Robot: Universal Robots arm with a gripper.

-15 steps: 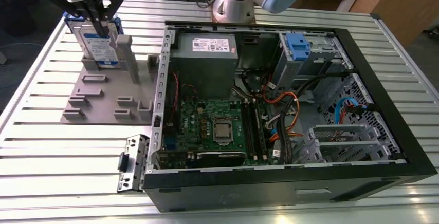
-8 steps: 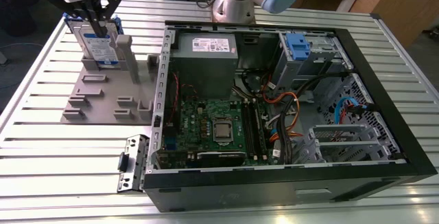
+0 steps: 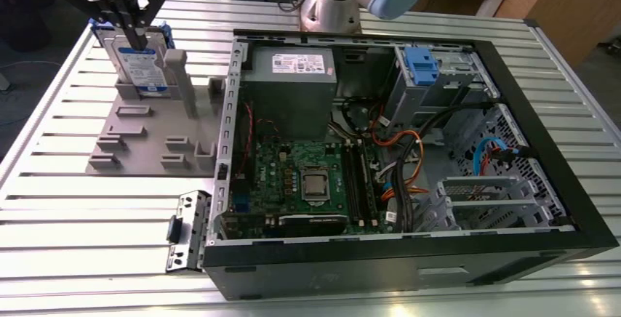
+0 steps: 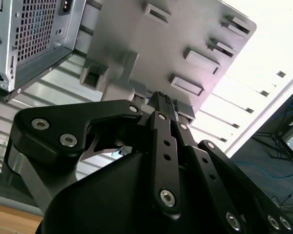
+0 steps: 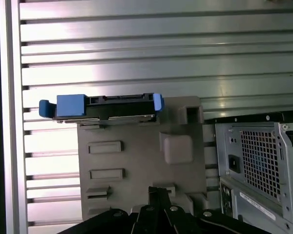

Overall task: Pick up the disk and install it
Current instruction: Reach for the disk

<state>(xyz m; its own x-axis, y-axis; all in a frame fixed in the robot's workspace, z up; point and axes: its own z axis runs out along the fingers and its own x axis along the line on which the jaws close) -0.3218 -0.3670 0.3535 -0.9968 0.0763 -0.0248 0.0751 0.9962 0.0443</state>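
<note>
now the gripper (image 3: 136, 39), fingers pressed together, hangs by the upright disk (image 3: 144, 66) in its grey holder (image 3: 145, 134)

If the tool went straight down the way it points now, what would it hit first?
Most likely the base of the grey holder, in front of the disk that looks right under the tool in the exterior view. Depth is unclear, so it could meet the disk instead.
</note>
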